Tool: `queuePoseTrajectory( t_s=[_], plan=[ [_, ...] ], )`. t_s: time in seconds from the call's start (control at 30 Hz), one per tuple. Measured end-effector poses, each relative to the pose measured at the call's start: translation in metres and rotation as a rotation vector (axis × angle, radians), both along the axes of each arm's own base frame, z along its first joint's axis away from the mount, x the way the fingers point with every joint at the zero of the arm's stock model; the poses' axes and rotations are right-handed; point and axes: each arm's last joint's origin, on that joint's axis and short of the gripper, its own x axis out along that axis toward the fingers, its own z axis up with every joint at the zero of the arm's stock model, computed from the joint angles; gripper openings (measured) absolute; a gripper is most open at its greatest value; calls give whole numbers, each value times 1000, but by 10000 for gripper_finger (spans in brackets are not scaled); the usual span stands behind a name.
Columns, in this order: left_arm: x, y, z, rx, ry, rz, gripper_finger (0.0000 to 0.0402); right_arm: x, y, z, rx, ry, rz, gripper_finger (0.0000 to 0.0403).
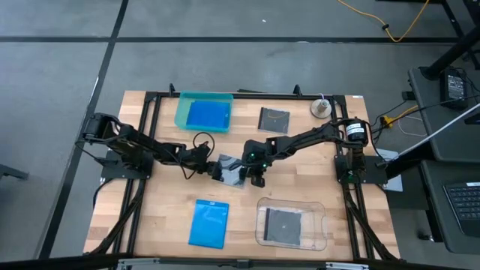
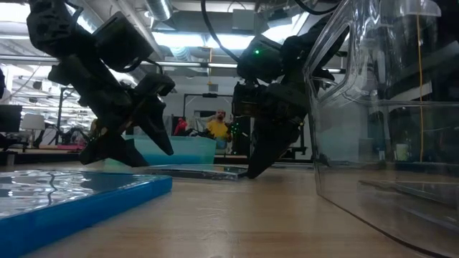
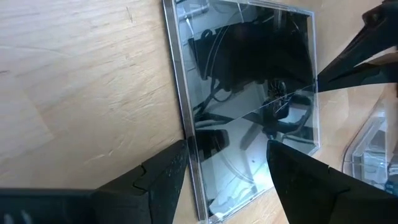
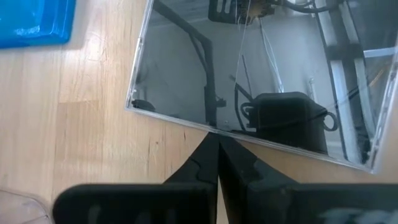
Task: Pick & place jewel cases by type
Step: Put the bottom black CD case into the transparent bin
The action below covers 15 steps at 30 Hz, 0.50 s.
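Note:
A dark square jewel case (image 1: 231,171) with a clear cover lies flat at the table's middle, between my two grippers. My left gripper (image 1: 215,169) is open at the case's left side. In the left wrist view one finger (image 3: 165,180) stands over the wood beside the case's edge and the other finger (image 3: 298,180) over its cover (image 3: 249,93). My right gripper (image 1: 257,178) is shut, with its tips at the case's right edge. Other cases lie apart: a blue one (image 1: 209,223) near the front and a dark one (image 1: 274,120) near the far edge. My left gripper (image 3: 227,149) straddles the case's edge (image 3: 186,124), slanting down from the table's left; whether a finger touches the case I cannot tell. My right gripper (image 4: 217,140) meets the case's edge (image 4: 214,129) with its shut fingertips, slanting down from the right. The case stays flat on the table.
A teal tray (image 1: 180,105) at the far edge holds a blue case (image 1: 206,115). A clear tray (image 1: 262,206) at the near right holds a dark case (image 1: 285,225). A small round object (image 1: 321,108) sits far right. Bare wood lies left of the blue case.

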Motion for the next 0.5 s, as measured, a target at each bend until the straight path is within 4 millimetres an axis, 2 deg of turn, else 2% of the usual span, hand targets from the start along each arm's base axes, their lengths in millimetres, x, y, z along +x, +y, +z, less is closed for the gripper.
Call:
queuePoseTrajectory(
  t_s=[0.3, 0.5],
  plan=[
    [2, -1, 4, 22, -70, -32, 217, 0, 0, 0, -2, -3, 13, 9],
    [-2, -1, 22, 47, -131, -68, 187, 0, 0, 0, -11, -10, 32, 9]
  ],
)
